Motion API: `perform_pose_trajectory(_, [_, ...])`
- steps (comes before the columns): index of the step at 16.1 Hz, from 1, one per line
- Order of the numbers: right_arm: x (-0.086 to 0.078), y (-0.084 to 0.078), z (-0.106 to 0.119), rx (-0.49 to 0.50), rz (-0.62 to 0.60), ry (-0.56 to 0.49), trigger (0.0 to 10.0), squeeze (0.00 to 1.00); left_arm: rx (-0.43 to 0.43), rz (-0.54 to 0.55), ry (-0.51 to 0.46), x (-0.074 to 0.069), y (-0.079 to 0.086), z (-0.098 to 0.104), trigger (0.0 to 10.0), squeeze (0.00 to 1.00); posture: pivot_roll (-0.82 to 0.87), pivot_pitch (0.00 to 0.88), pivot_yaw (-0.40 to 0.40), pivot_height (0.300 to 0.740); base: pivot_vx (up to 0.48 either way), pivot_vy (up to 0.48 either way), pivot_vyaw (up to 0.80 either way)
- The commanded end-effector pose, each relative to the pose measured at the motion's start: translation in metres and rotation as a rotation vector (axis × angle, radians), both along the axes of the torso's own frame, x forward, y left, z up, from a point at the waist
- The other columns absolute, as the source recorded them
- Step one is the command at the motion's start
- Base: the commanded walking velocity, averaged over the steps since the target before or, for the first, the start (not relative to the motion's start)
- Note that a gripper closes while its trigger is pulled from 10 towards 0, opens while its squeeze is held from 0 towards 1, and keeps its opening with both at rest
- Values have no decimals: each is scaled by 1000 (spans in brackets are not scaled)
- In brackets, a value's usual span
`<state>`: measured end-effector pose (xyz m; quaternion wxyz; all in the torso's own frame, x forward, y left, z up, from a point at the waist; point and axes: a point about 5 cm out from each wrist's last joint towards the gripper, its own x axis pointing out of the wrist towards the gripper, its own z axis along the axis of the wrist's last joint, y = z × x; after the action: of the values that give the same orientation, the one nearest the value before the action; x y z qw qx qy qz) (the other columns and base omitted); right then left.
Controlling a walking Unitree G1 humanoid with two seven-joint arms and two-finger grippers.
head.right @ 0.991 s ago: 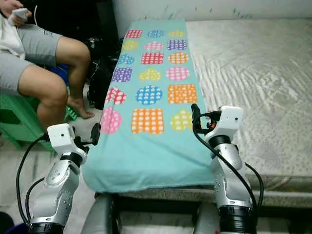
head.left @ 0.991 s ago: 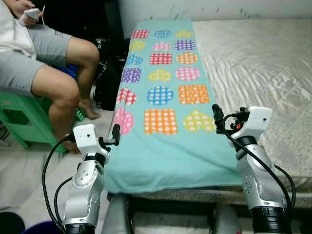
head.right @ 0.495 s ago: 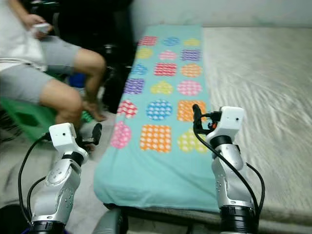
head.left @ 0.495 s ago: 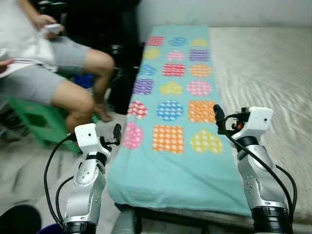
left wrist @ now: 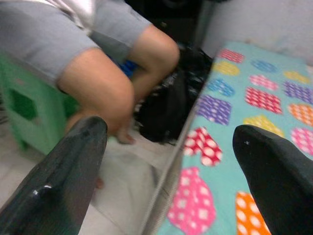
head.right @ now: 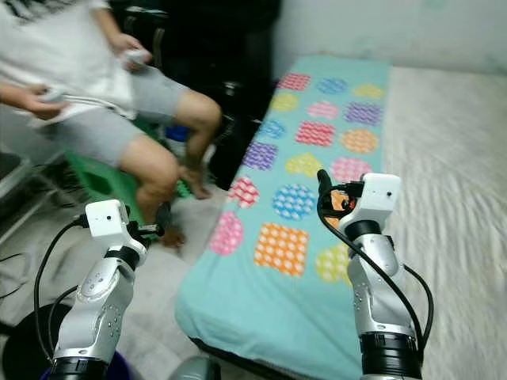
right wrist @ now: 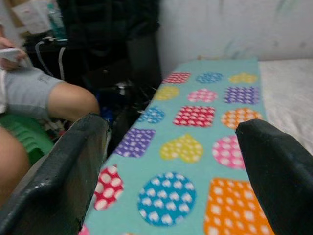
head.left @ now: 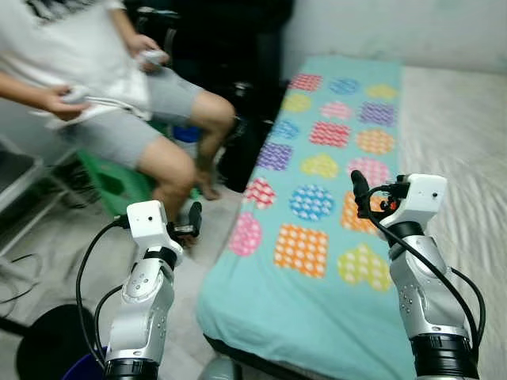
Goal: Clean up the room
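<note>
A teal blanket [head.left: 317, 237] with coloured dotted hearts, circles and squares lies along the left strip of a bed. My left gripper [left wrist: 168, 161] is raised over the floor beside the bed's near left corner, open and holding nothing. My right gripper [right wrist: 171, 161] is raised above the blanket's near part, also open and holding nothing. In the head views the left gripper's fingers [head.left: 194, 215] and the right gripper's fingers [head.left: 359, 187] show as short black tips.
A person [head.left: 119, 103] in grey shorts sits on a green stool [head.left: 119, 182] left of the bed, holding small white objects. A black bag [left wrist: 166, 105] stands between stool and bed. The pale quilted mattress [head.left: 467, 158] spreads right. A dark round bin [head.left: 55, 348] sits near my left foot.
The whole view has swung to the left, so the bed now sits further right and the seated person and floor take up more of the picture. Both grippers have risen and turned with the view.
</note>
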<state>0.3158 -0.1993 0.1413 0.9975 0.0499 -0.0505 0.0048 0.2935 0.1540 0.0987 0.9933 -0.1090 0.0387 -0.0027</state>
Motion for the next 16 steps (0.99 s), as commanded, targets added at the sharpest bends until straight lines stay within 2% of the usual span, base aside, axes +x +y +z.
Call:
perform_pose_trajectory(1, [0, 0, 0, 1, -9, -3, 10000, 0, 9, -3, 2, 0, 2, -1, 10000, 0, -101, 0, 96, 740, 0, 0, 0])
perform_pose_trajectory(2, [0, 0, -1, 2, -12, -2, 10000, 0, 72, 51, 11, 0, 8, -4, 10000, 0, -100, 0, 96, 740, 0, 0, 0])
perform_pose_trajectory(4, [-1, -1, -4, 2, -23, 7, 10000, 0, 87, 100, 36, 1, 13, -7, 10000, 0, -101, 0, 96, 740, 0, 0, 0])
perform_pose_trajectory(7, [0, -3, -8, 3, -35, 22, 10000, 0, 41, 63, 32, 1, 10, -7, 10000, 0, -95, 0, 90, 740, 0, 0, 0])
perform_pose_trajectory(9, [1, -3, -11, 6, -53, 31, 10000, 0, 44, 40, 31, 2, 8, -7, 10000, 0, -95, 0, 87, 740, 0, 0, 0])
perform_pose_trajectory(12, [2, -5, -21, -21, -95, 102, 10000, 0, 25, -18, 27, 1, 3, -7, 10000, 0, -98, 0, 86, 740, 0, 0, 0])
perform_pose_trajectory(13, [1, -5, -22, -25, -102, 101, 10000, 0, 70, 8, 29, 2, 6, -8, 10000, 0, -99, 0, 85, 740, 0, 0, 0])
perform_pose_trajectory(16, [-2, 2, -17, -80, -51, 53, 10000, 0, 67, 7, 29, 2, 6, -8, 10000, 0, -102, 0, 84, 740, 0, 0, 0])
